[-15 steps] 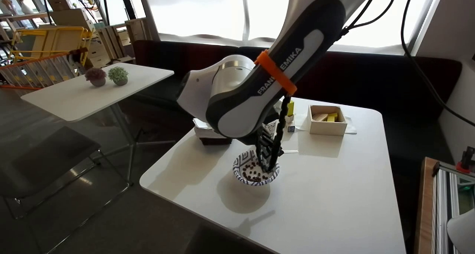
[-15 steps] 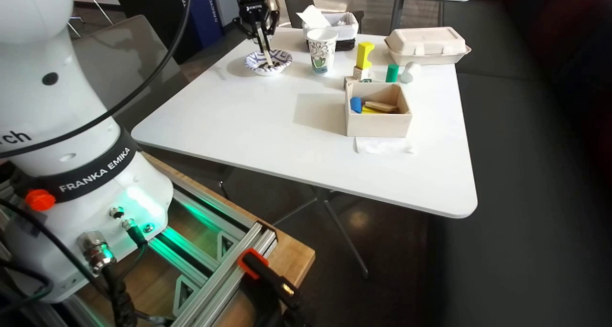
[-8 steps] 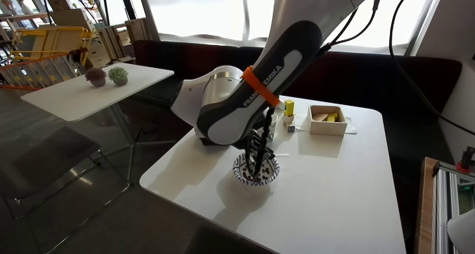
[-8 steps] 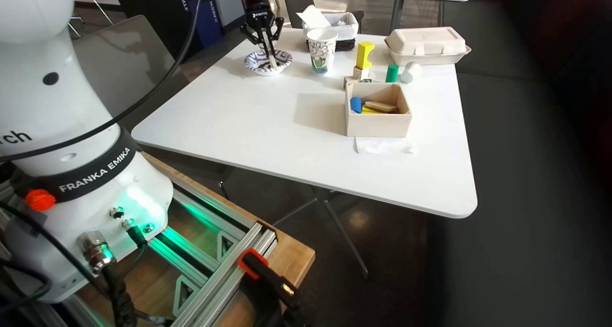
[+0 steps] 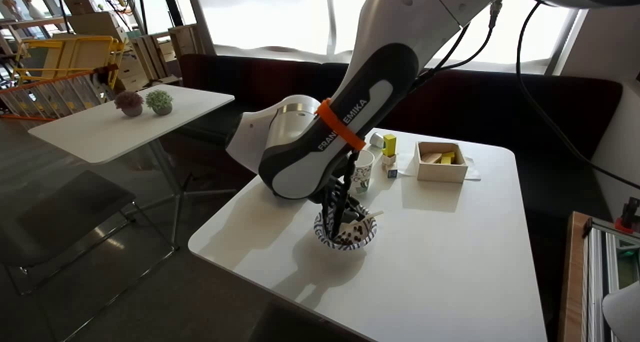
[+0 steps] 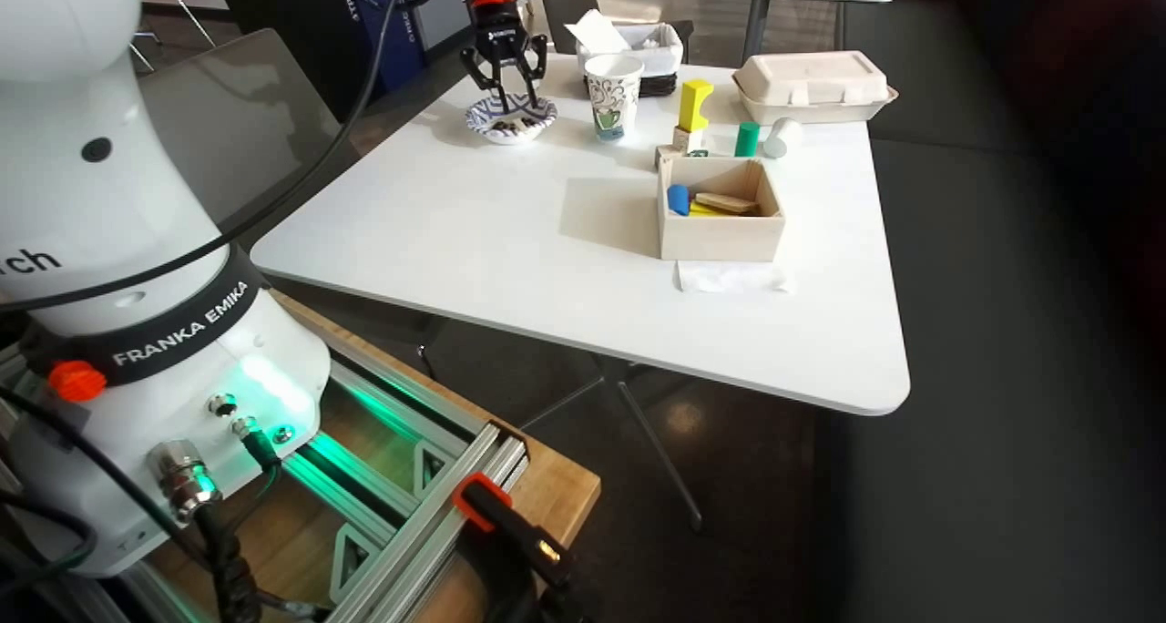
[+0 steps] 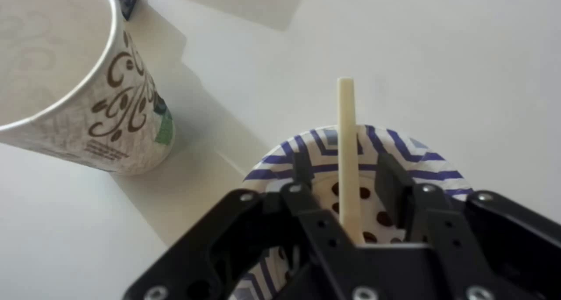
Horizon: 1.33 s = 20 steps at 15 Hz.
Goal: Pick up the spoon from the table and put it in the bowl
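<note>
While the gripper stands over the bowl with its jaws apart, the spoon extends between them, clear of both, and past the bowl's rim.

Gripper reads near-black in both exterior views. Windows behind and above it, in an exterior view, are blown out to white. Soft shadows spread over the bright table just below it, on the camera side. Floor well apart from it is dim, with a small glare streak. Far from it, in an exterior view, green light washes the robot base. Wrist view: even, mild light, shadow of the cup beside it, fingers slightly soft
</note>
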Each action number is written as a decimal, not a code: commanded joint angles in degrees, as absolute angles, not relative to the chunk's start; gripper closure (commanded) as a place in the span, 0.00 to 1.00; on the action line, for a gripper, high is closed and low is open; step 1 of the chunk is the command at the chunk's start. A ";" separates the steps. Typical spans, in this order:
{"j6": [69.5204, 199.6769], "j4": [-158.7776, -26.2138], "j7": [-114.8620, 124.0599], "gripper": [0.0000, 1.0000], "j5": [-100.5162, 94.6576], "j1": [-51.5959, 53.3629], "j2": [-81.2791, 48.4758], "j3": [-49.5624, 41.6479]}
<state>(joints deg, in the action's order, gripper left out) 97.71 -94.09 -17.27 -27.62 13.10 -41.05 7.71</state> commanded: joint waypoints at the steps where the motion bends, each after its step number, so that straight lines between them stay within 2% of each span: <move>1: 97.02 -93.29 -18.13 0.23 -27.66 13.60 -40.31 8.02; 4: 100.57 -97.06 -17.32 0.01 -26.35 12.50 -35.05 9.07; 5: 104.32 -99.32 -17.18 0.00 -25.37 11.13 -31.98 9.54; 11: 121.05 -114.24 -21.31 0.00 -16.21 4.35 -15.23 9.56; 17: 131.80 -132.04 -40.21 0.00 7.28 -5.71 -6.16 6.99; 18: 129.07 -124.80 -34.56 0.00 0.95 -2.37 -10.67 6.31; 20: 129.35 -126.26 -36.35 0.00 1.72 -3.29 -10.02 5.27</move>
